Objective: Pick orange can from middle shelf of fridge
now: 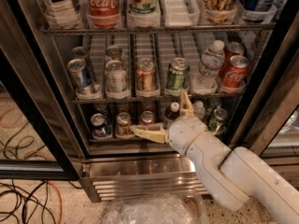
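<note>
Gripper (158, 112) is open wide and holding nothing. It sits low, in front of the bottom shelf and below the middle shelf (122, 99). One finger points left across the bottom-row cans, just under a small coppery can (147, 118). The other points up, its tip at the middle shelf's front edge between the green can (177, 74) and the water bottle (208, 66).

The orange can (146, 76) stands upright at the front of its lane, about centre of the middle shelf, silver top and pull tab facing the camera. It has pale label patches but the text isn't readable. It is up and left of the gripper, not touched.

Middle row, left to right:
- blue-and-silver can (80, 76)
- silver can (116, 77)
- orange can
- green can
- water bottle
- two red Coca-Cola cans (233, 73) one behind the other, white script partly legible

Top rack: the red bottle (102, 3) reads "Coca-Cola" in white script. The bottles beside it carry labels I can't read. One white lane guide (175, 3) has nothing at its front.

Fridge (140, 168) — glass door open, black edge at left, louvred grille (140, 186) under the steel sill. There are cables (23, 204) on the floor at left and crinkled clear plastic (154, 211) at bottom centre.
</note>
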Controlling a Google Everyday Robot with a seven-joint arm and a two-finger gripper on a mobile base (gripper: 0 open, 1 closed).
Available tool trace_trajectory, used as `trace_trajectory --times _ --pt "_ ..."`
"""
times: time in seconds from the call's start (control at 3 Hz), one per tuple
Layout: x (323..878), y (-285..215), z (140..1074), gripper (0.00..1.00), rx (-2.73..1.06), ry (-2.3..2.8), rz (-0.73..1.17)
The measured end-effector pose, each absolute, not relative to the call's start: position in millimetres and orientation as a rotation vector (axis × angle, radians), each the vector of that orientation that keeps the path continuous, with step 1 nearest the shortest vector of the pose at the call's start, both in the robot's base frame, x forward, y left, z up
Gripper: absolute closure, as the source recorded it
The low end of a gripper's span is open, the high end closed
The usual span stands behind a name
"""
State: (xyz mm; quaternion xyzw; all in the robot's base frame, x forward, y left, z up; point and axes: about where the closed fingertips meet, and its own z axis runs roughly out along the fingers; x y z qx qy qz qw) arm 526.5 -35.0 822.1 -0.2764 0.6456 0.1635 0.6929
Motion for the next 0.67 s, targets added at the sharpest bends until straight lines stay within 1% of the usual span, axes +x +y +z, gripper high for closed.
trace_trajectory --times 0.33,0.67 --pt "546.7 -34.0 820.7 0.0 -0.55 1.442 0.384" --pt "546.7 -34.0 820.7 0.0 -0.55 1.442 0.384"
